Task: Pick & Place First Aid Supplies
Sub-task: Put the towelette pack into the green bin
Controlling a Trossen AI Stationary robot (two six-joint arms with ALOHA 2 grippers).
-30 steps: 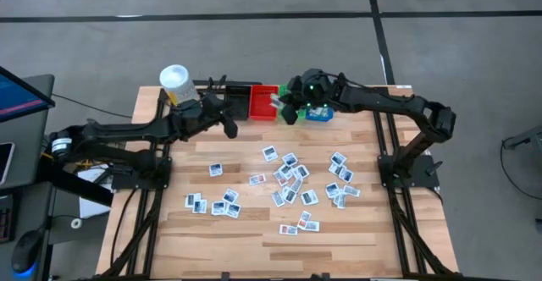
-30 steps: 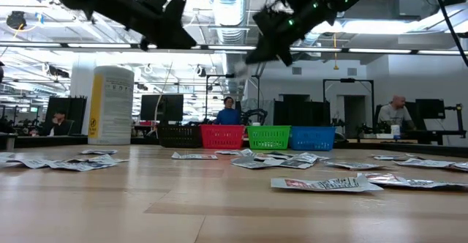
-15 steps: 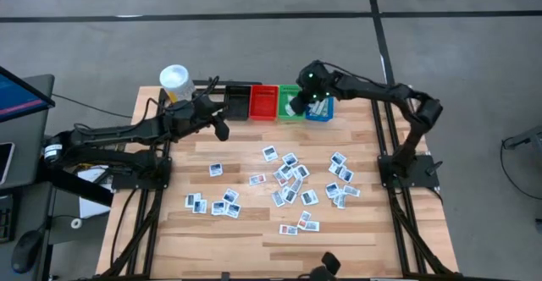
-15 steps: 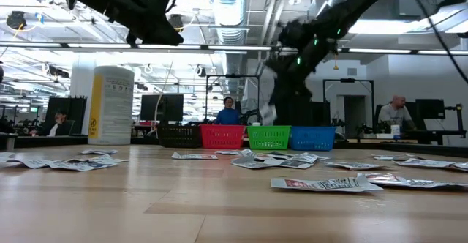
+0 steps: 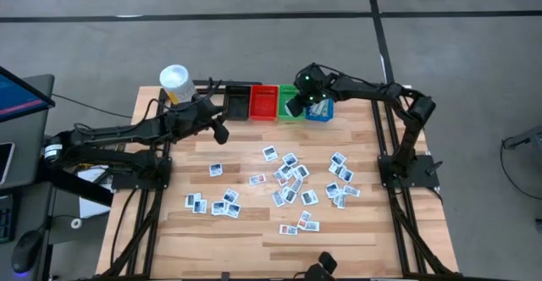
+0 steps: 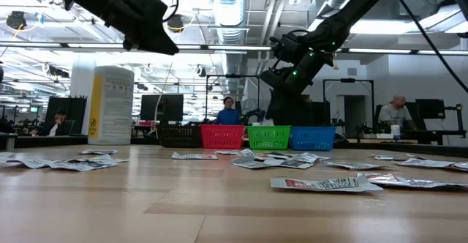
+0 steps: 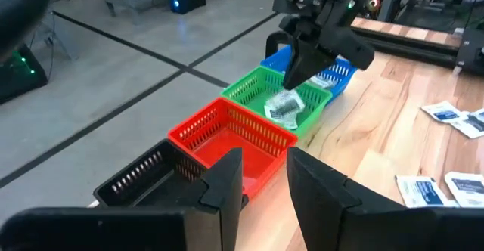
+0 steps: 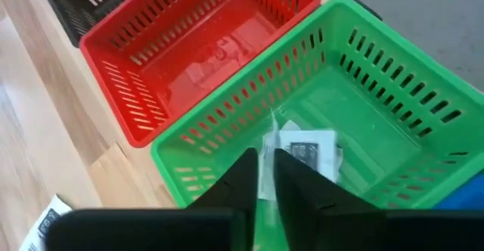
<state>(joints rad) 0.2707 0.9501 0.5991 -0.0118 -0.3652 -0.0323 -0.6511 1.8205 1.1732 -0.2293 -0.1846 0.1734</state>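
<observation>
mostly the first aid packets (image 5: 288, 182), small flat white squares with dark or blue print, lie scattered mid tabletop. right gripper (image 5: 295, 107) hangs over the green bin (image 8: 363, 122) at the far edge, a white packet (image 8: 266, 177) edge-on between its nearly closed fingers; another dark-printed packet (image 8: 308, 151) lies inside. left gripper (image 5: 222, 131) hovers near the black bin (image 5: 236, 101), fingers parted, holding nothing.

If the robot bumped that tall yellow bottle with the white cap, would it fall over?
Maybe. The bottle stands tall and upright near the table's corner, so a high bump could tip it. It looks round, so it might then roll. How full it is cannot be seen.
</observation>
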